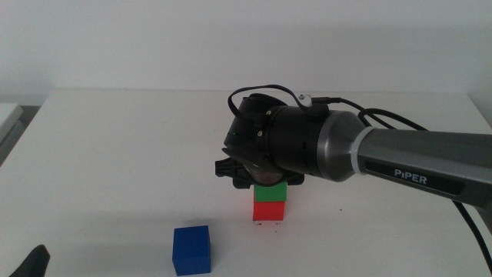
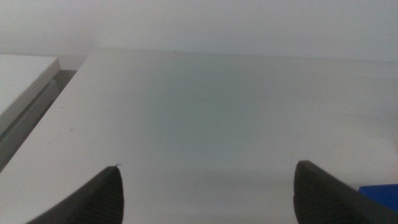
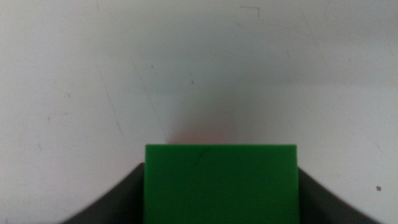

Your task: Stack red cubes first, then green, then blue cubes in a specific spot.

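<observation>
The right arm (image 1: 415, 161) comes in from 3 o'clock and reaches to the middle of the white table (image 1: 115, 154). Its right gripper (image 3: 221, 205) points down over a little stack of two cubes. The red cube (image 1: 270, 211) sits on the table. The green cube (image 1: 271, 192) sits right on top of it, lined up with it. In the right wrist view the green cube (image 3: 221, 183) fills the space between the two dark jaws, and each jaw lies flat against one side of it. So the pincer is only as wide as the cube and has hold of the green cube. A faint red glow shows on the table just past the green cube in that view.

The blue cube (image 1: 191, 249) stands alone on the table at about 8 o'clock from the stack. It is near the stack but not touching it.

The left gripper (image 2: 208, 193) waits high above the table at 7 o'clock in the middle view, where only a dark tip (image 1: 31, 263) shows. In the left wrist view its two jaws are wide apart and nothing is between them, only bare table. A corner of the blue cube (image 2: 380, 193) peeks in just beside one jaw.
</observation>
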